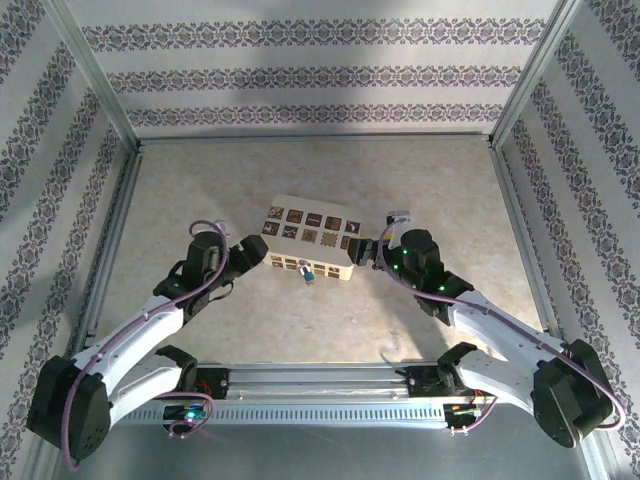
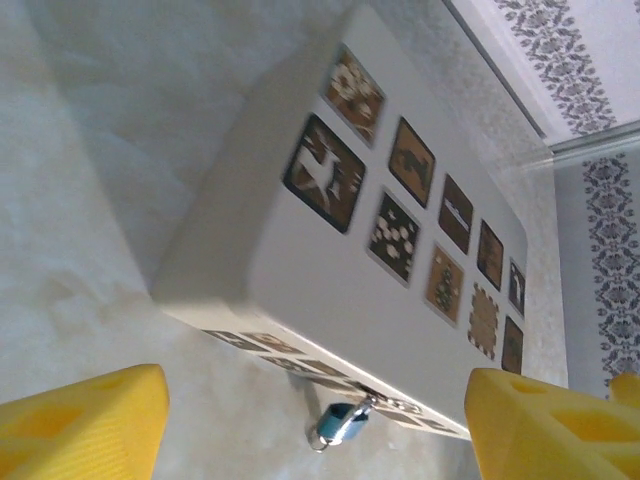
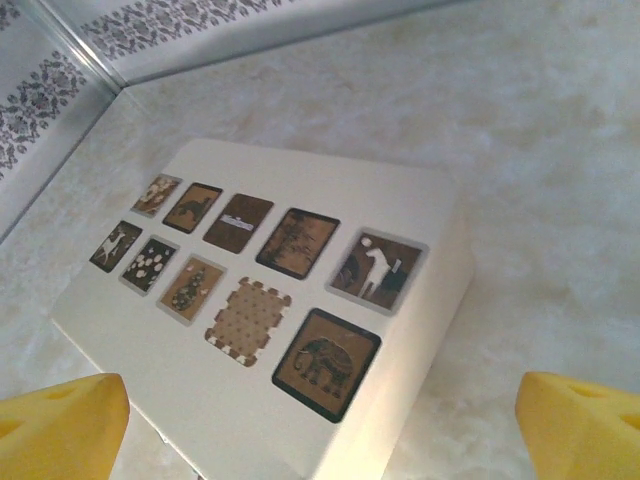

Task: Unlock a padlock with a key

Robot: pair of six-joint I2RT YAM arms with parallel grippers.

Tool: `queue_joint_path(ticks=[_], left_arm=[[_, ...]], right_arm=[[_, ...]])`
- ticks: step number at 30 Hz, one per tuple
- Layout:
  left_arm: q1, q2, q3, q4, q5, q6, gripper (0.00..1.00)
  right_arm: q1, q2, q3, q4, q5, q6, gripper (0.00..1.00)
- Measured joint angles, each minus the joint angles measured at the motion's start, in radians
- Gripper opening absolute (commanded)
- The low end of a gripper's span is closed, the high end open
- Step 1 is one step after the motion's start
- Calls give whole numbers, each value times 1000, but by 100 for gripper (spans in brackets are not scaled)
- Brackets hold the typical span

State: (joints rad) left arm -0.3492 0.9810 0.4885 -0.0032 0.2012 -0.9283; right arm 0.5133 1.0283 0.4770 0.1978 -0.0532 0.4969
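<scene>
Lighting: bright, even, diffuse.
Shadows: soft, left of the box [image 2: 300,250] in the left wrist view.
Focus: yellow fingers [image 2: 80,425] blurred at the lower corners; overhead view sharp.

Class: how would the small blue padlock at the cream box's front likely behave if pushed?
Tiny beside the box, the padlock is probably light and easily shoved. Its glossy rounded body may slip. It seems linked to the box's front, so it might swing rather than slide.
</scene>
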Motion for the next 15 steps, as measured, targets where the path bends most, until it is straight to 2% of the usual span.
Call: queue_joint_path(ticks=[5,11,15], left_arm=[[98,121,49,-6,105,50,81],[108,332,146,14,220,92,82],[108,447,207,47,287,103,77]], right_arm=[[-68,62,-2,-4,-104,111,99],[-78,149,2,-3,-183,194,98],[-77,242,35,0,-240,235,98]])
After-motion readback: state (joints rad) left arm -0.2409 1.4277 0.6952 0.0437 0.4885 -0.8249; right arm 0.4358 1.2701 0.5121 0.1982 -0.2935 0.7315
